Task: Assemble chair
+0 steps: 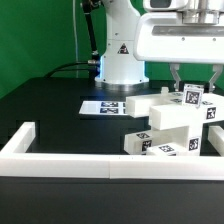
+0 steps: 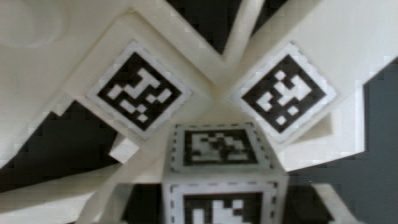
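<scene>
White rail (image 1: 60, 152) foremost; end effector (image 1: 197, 88) straddles chair (image 1: 165, 120), jaws apart

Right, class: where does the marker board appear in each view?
Exterior view: the marker board lies flat on the table, near the centre, to the exterior view's left of the chair parts.
Wrist view: not in it.
Shared landmark: the chair parts, with their black-and-white square tags.
</scene>
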`<state>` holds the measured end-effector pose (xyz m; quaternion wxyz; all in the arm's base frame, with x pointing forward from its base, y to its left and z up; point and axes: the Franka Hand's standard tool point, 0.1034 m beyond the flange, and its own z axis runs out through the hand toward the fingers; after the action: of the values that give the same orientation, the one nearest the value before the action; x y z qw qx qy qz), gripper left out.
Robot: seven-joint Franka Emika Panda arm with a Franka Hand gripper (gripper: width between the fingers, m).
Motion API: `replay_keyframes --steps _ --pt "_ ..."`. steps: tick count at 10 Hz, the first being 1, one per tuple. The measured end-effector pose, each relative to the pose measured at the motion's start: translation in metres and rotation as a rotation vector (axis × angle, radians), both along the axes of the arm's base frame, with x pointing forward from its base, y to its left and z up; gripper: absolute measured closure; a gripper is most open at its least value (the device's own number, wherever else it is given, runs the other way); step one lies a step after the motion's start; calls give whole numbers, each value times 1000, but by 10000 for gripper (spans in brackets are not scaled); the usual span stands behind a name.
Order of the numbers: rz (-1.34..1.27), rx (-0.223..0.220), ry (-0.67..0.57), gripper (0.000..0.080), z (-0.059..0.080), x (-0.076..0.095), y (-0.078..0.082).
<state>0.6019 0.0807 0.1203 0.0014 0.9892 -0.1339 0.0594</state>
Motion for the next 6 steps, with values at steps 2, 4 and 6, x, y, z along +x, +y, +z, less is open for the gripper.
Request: replay_keyframes --steps 2,4,6 --pt "-24 3 0 515 0 0 0" --pt "-82 11 -1 515 0 0 0" --pt "-219 28 -4 515 0 0 0"
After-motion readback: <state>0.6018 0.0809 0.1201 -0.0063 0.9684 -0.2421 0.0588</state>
